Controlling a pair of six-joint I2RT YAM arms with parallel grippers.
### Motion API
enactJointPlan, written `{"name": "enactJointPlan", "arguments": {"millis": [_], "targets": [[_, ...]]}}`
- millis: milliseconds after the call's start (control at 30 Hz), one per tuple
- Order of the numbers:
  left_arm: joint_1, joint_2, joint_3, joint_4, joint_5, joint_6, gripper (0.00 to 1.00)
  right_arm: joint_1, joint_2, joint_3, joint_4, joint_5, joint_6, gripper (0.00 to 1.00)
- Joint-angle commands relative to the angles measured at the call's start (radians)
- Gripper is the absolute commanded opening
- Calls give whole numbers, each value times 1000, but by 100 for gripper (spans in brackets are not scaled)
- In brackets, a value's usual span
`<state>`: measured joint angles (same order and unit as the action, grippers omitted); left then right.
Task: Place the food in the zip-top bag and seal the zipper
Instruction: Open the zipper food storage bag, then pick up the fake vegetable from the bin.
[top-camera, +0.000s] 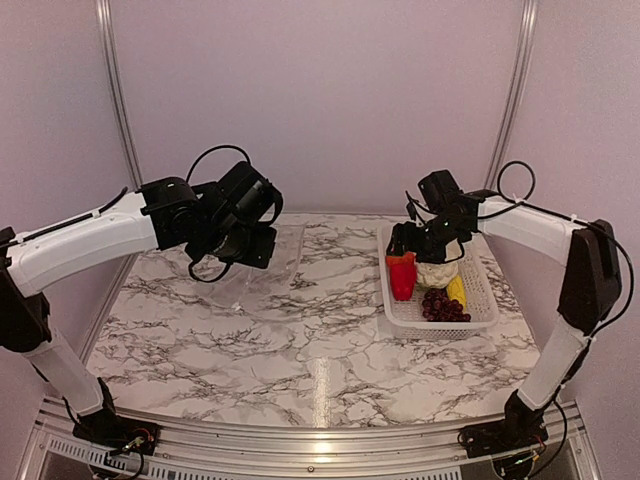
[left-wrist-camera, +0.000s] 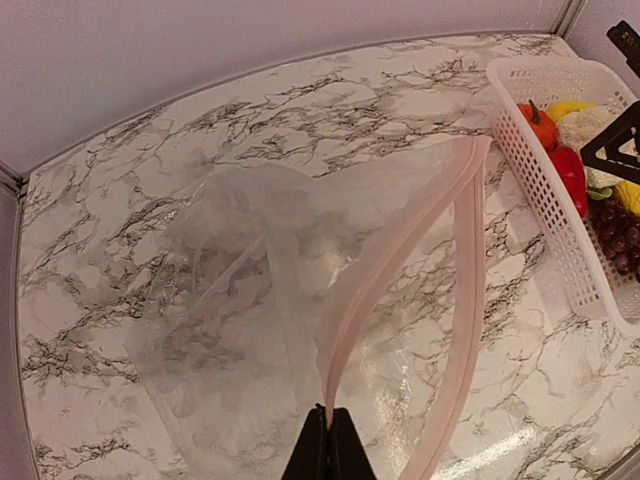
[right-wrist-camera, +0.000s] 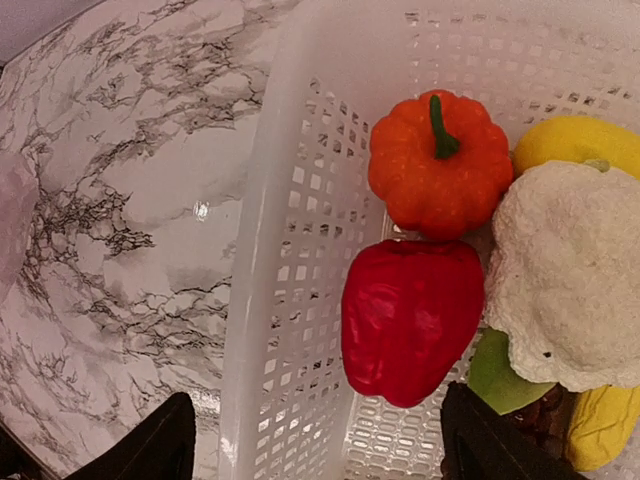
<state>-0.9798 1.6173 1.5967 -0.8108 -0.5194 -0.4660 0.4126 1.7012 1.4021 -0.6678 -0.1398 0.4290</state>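
The clear zip-top bag (top-camera: 262, 278) lies left of centre, its mouth held up and open. My left gripper (top-camera: 248, 247) is shut on its pinkish zipper (left-wrist-camera: 400, 250); the fingertips (left-wrist-camera: 328, 420) pinch one strip while the other strip hangs free to the right. The food is in the white basket (top-camera: 487, 312): red pepper (right-wrist-camera: 410, 315), orange round fruit (right-wrist-camera: 440, 165), cauliflower (right-wrist-camera: 570, 280), yellow piece (right-wrist-camera: 570, 145), grapes (top-camera: 443, 305). My right gripper (right-wrist-camera: 320, 445) is open above the basket's left wall, with the pepper between its fingers and below them.
The basket (left-wrist-camera: 560, 250) stands at the table's right, close to the bag's mouth. The marble table (top-camera: 300, 350) is walled at the back and sides. A second yellow piece (right-wrist-camera: 600, 425) lies near the grapes.
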Motion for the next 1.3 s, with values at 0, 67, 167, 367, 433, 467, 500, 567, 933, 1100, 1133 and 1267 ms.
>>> {"name": "enactJointPlan", "arguments": {"millis": [0,67,167,367,433,467,500,567,933,1100,1133,1267], "targets": [[0,-26,-41,146,134,-44,0,2,32,8,-4,106,-2,81],[2,-24,-64,173,172,-61,0,3,58,15,-11,112,-2,81],[3,-22,-93,213,213,-73,0,5,89,6,-10,112,-2,81],[6,-22,-109,248,229,-88,0,13,127,-29,25,121,18,81],[6,-24,-111,248,225,-88,0,16,144,-17,21,134,21,81],[6,-26,-114,248,224,-89,0,18,151,-12,18,167,25,81],[7,-29,-117,248,223,-93,0,20,156,-12,21,185,27,81],[8,-33,-118,245,225,-97,0,27,165,-17,37,215,27,81],[9,-66,-185,258,228,-138,0,31,233,-35,110,266,33,70],[9,-68,-183,256,219,-131,0,32,207,-37,108,273,24,57],[9,-68,-180,256,218,-128,0,33,190,-39,107,266,26,54],[12,-53,-167,263,209,-107,0,51,86,-52,92,240,41,50]]}}
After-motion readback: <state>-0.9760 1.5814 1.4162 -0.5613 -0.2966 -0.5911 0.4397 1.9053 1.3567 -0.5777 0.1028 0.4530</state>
